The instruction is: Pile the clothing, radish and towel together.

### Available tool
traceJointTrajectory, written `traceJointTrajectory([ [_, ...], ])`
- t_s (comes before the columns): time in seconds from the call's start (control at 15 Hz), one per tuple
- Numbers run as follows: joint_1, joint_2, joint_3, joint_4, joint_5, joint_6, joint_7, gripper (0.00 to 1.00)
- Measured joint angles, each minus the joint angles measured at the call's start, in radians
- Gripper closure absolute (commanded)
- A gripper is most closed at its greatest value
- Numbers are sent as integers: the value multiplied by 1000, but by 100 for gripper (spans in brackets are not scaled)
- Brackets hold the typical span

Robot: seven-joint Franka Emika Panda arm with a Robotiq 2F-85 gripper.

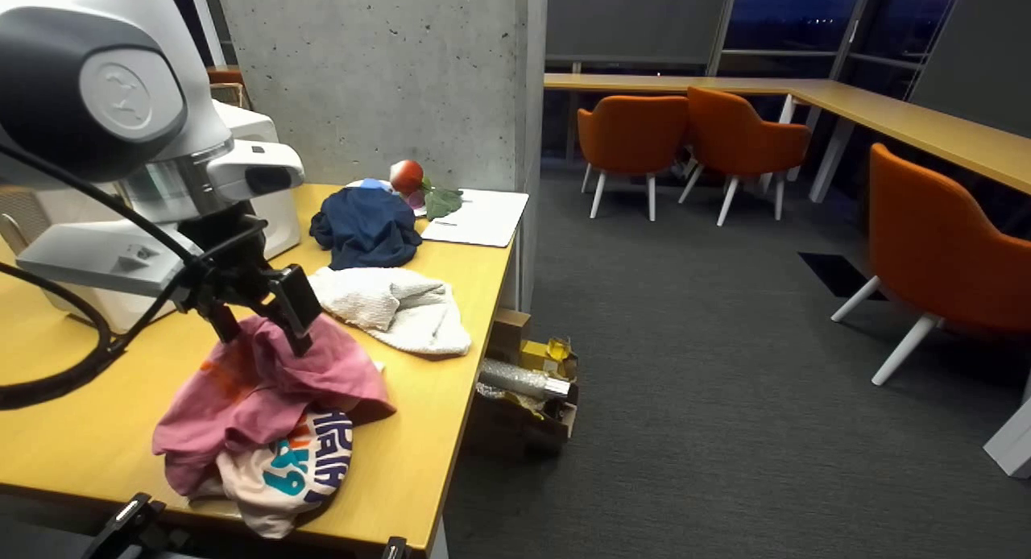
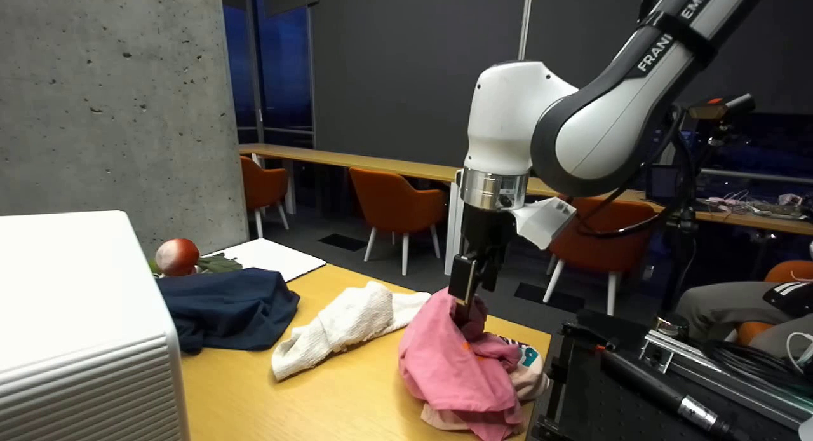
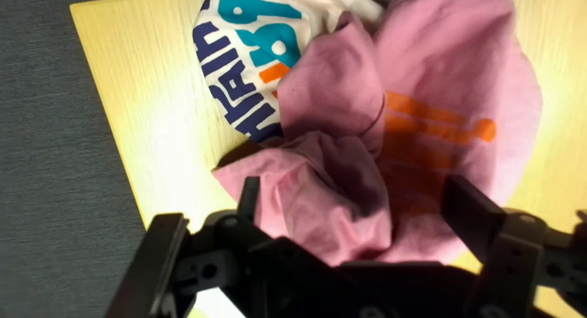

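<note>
A pink garment [image 1: 201, 422] with orange print lies crumpled near the table's front end, also seen in the wrist view [image 3: 339, 84]. A cream cloth with blue and teal lettering [image 1: 302, 470] shows from under it. My gripper [image 1: 264, 338] points down over the pink garment. In the wrist view the fingers [image 3: 352, 185] are wide apart, with folds of pink cloth between or below them. A white towel [image 1: 411, 309] lies beside the pink garment. A navy garment [image 2: 228, 307] lies beyond the towel. The red and white radish [image 2: 178, 257] with green leaves is at the far end, behind the navy garment.
A white ribbed box [image 2: 63, 288] stands on the table beside the navy garment. A flat white board [image 1: 483, 217] lies by the radish, before a concrete pillar [image 1: 378, 76]. A cardboard box [image 1: 523, 398] sits below the table edge. A black platform [image 2: 610, 390] adjoins the front end.
</note>
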Motion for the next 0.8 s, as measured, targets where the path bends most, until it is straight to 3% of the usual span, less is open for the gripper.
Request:
traceJointTrajectory([
  [0.33, 0, -64, 0, -6, -5, -8, -1, 0],
  [0.8, 14, 48, 9, -5, -4, 57, -9, 0],
])
